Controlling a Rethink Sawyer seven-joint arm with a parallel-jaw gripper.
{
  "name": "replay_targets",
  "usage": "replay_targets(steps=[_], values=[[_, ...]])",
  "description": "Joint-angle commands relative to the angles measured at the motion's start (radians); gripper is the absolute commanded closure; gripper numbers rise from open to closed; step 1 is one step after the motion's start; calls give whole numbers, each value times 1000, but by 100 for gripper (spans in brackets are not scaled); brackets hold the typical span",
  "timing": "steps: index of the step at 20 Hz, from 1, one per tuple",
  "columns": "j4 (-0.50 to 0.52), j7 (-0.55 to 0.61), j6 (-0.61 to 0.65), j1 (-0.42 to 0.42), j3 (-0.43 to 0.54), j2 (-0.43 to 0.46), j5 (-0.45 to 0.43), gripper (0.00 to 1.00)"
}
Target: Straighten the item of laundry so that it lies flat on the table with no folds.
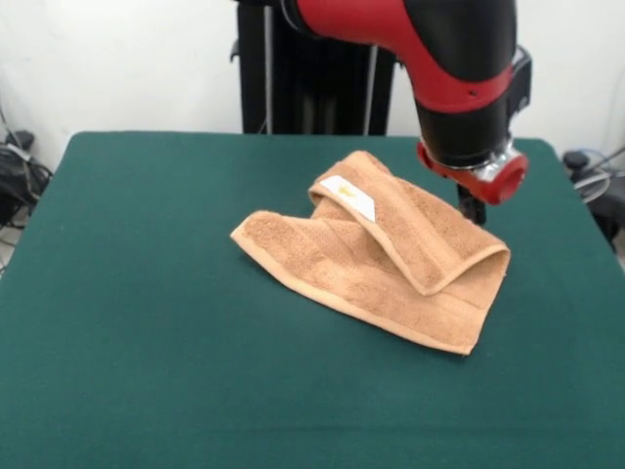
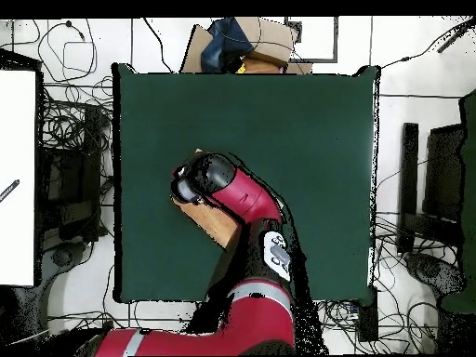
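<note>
Jaws: can't tell, hidden behind arm's wrist; gripper [image 1: 473,202] sits just behind towel [image 1: 376,249], at its folded-over flap w/ label. Towel's long axis runs diagonally mid-table [image 1: 146,293]. Overhead view: arm covers most of towel [image 2: 206,219]; only a corner shows.

— What am I seeing on the table [image 1: 146,293]?
— Green cloth all over it, and one orange-brown towel [image 1: 391,269] lying there, an edge folded over, white label [image 1: 349,198] up.
</note>
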Motion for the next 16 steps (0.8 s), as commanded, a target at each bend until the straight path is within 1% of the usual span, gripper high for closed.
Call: replay_targets(steps=[1, 2, 4, 6, 12, 16], values=[[-97, 336, 78, 67, -109, 108, -67, 100], [-105, 326, 75, 72, -129, 119, -81, 100], [-96, 288, 42, 64, -136, 133, -85, 100], [-99, 274, 31, 64, -147, 142, -89, 100], [-100, 285, 50, 81, -177, 138, -86, 100], [-125, 297, 76, 105, -217, 150, -103, 100]])
